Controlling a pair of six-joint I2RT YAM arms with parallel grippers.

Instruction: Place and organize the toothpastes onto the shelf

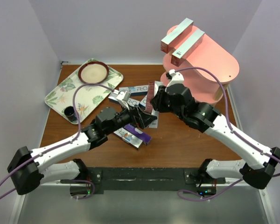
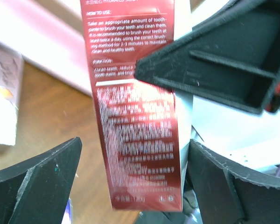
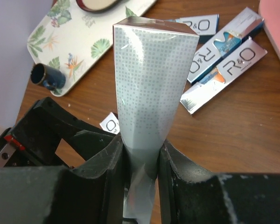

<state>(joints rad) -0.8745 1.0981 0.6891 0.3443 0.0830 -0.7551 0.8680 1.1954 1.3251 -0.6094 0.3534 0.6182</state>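
Observation:
A red and silver toothpaste box (image 1: 150, 95) stands upright over the table's middle, and my right gripper (image 1: 155, 106) is shut on it. In the right wrist view its dotted silver face (image 3: 151, 79) rises from the right gripper (image 3: 141, 149), pinched between both fingers. My left gripper (image 2: 135, 144) is open around the box's red printed face (image 2: 135, 116), with a clear gap on the left side. Two toothpastes (image 1: 176, 33) (image 1: 189, 46) lie on the top board of the pink shelf (image 1: 214, 70). A purple toothpaste (image 1: 136, 135) and silver-blue ones (image 1: 135, 89) (image 3: 228, 70) lie on the table.
A leaf-patterned tray (image 1: 86, 95) sits at the back left, holding a round bowl (image 1: 93, 72) and a small dark cup (image 1: 70, 112). Both arms meet over the table's middle, left of the shelf. White walls close in on both sides.

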